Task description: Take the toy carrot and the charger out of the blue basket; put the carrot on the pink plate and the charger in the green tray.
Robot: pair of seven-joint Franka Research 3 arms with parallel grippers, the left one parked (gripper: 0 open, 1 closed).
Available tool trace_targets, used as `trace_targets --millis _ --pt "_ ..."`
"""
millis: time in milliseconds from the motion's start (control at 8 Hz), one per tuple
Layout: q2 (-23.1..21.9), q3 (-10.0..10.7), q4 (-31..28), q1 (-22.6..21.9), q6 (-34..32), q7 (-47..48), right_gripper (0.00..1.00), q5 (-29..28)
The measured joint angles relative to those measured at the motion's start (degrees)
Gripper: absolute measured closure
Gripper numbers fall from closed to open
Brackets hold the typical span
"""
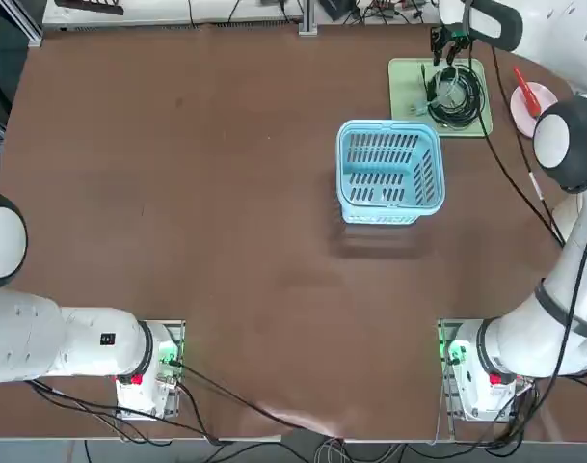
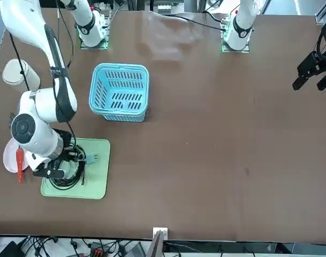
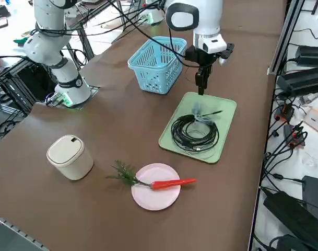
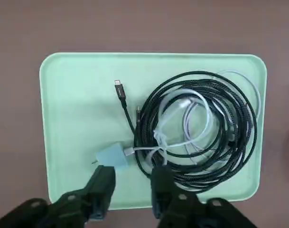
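The charger (image 4: 112,156), a small pale plug on a white lead, lies in the green tray (image 4: 78,95) beside a coil of black cable (image 4: 201,128). My right gripper (image 4: 130,183) hangs well above the tray, open, with nothing between its fingers (image 4: 102,183); the charger sits just past one fingertip. From the side, the gripper (image 3: 200,90) stands over the tray's (image 3: 226,110) basket-side end. The toy carrot (image 3: 172,183) lies across the pink plate (image 3: 159,201), its green tuft hanging off the rim. Nothing shows inside the blue basket (image 1: 389,123).
A white lidded cylinder (image 3: 70,156) stands on the table near the plate. The coiled cable (image 1: 457,96) fills much of the tray (image 1: 409,82). The basket (image 3: 157,65) sits close to the tray, toward the table's middle. Plate and tray are near the table's edge.
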State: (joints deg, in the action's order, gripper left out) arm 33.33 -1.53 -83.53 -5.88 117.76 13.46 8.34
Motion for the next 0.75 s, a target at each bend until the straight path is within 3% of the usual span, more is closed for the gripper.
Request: trace_targets --millis 125,375,500,750 --pt "0.0 0.0 0.0 0.0 0.2 0.0 0.30 0.0" --pt "0.0 -0.3 1.0 0.0 1.1 0.0 0.18 0.0" --pt "-0.1 -0.3 2.8 0.0 1.0 -0.1 0.01 -0.8" --pt "-3.0 -0.3 5.7 0.2 -2.6 -0.5 0.00 -3.6"
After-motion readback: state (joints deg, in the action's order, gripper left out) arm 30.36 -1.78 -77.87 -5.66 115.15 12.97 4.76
